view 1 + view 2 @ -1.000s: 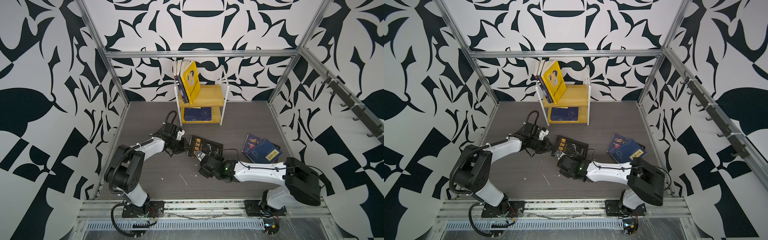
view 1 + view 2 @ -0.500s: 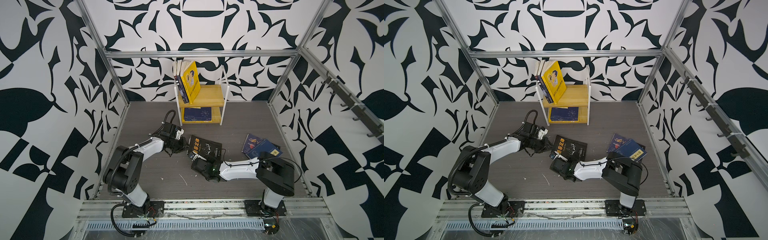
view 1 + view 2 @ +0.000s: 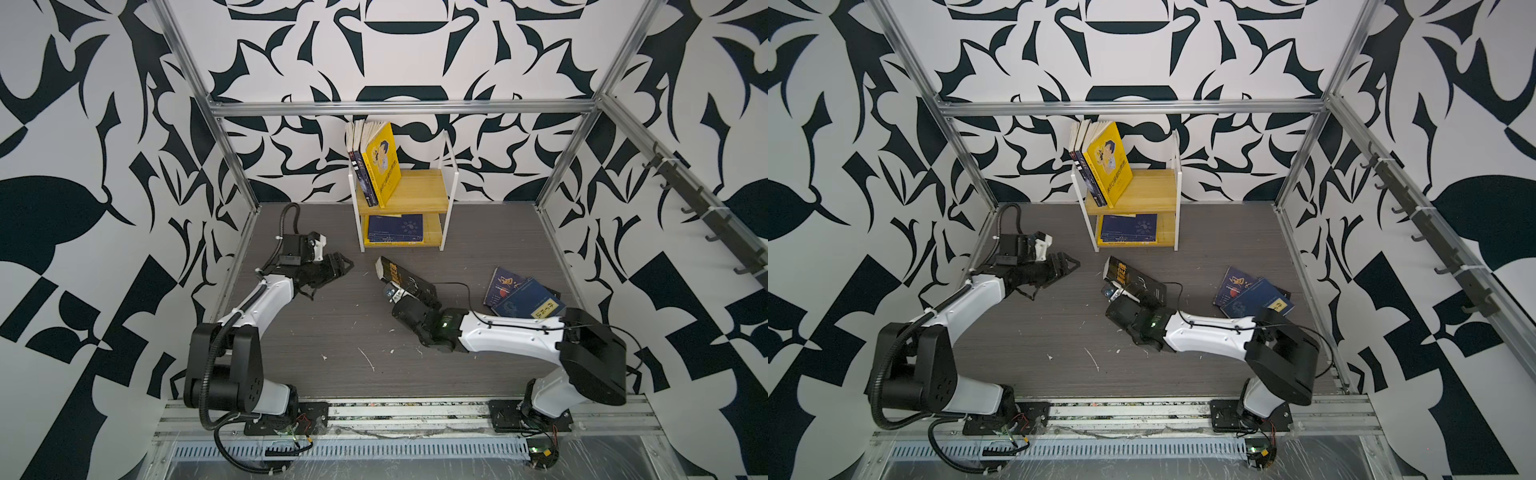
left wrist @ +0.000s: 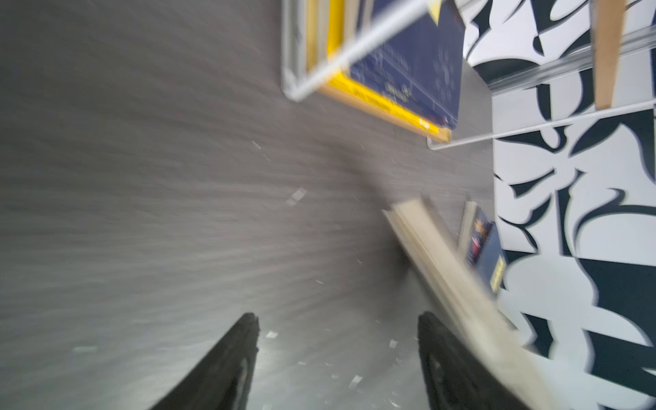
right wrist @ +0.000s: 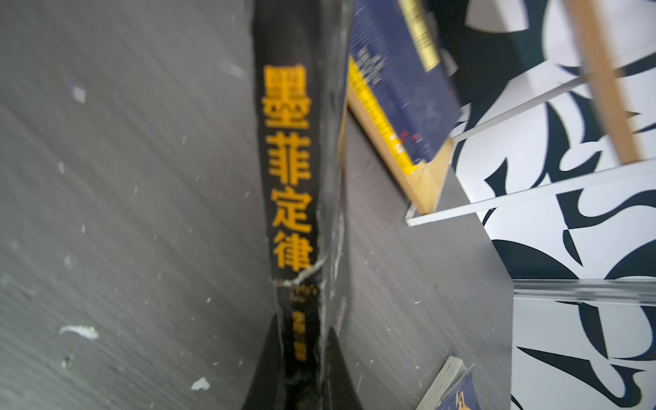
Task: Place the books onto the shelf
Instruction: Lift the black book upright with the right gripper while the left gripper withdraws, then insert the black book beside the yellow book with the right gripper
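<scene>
The left claw (image 3: 343, 266) has backed off, open, from the black book (image 3: 399, 272) ahead of it; the right claw (image 5: 301, 348) clamps its spine.

The space is enclosed by walls (image 3: 457, 50) covered in a bold black-and-white leaf pattern, seen in both top views. The panels are framed by bare metal bars (image 3: 399, 107). The floor (image 3: 332, 332) is laid in grey wood-grain, and small white scraps (image 3: 368, 359) are scattered over it. A dark rack of hooks (image 3: 717, 218) is fixed along the right-hand wall. Metal rails (image 3: 407, 415) and a slotted grille (image 3: 353, 449) are set along the near edge.
</scene>
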### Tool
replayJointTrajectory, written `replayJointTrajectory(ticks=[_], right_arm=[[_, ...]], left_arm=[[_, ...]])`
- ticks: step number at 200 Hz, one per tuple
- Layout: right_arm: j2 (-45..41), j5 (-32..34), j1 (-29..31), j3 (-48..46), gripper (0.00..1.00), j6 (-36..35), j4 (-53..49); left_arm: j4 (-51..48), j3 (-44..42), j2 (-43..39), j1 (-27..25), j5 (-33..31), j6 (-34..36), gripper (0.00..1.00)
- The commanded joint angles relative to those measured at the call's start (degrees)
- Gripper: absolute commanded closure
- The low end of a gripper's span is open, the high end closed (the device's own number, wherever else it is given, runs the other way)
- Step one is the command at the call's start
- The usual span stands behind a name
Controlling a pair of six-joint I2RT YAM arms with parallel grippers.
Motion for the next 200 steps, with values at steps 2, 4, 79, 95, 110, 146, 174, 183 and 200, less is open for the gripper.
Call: replayJointTrajectory(ticks=[2,4,79,95,110,146,174,183,200], right_arm=[[-6.79,-4.4,-2.5,7.43,1.0,0.68,2.04],[-7.15,-4.91,-2.75,7.95,1.0,0.74,1.95],[-6.93,-20.11,-15.08,27.94,1.0,7.03,6.29],[-4.02,-18.49,-16.69,31.07,1.0,8.86,10.11],[-0.9,-15.79,-17.52,33.85,1.0,9.16,14.45],[7.1,-9.62,-19.59,39.84,1.0,7.3,24.77],[13.83,-6.92,-21.74,44.23,1.0,6.99,28.42],[16.03,-7.26,-22.19,45.41,1.0,6.69,29.46],[19.79,-8.87,-22.84,47.5,1.0,6.0,30.55]], left_arm=[[-1.98,1.82,-3.93,4.81,-1.75,5.11,0.17],[-1.99,1.74,-4.22,5.19,-1.75,5.36,0.16],[-0.59,-2.52,-14.52,18.06,-2.92,12.45,0.0],[-0.82,-2.6,-15.87,19.28,-3.0,14.07,0.01],[-2.0,-2.01,-16.34,19.46,-3.46,16.47,0.0],[-2.08,-1.69,-16.08,19.41,-2.49,17.19,0.01],[-1.94,-1.32,-15.54,19.41,-1.71,16.53,0.01],[-1.92,-1.19,-15.36,19.44,-1.68,16.43,0.01],[-1.9,-1.32,-15.34,19.41,-1.58,16.43,0.01]])
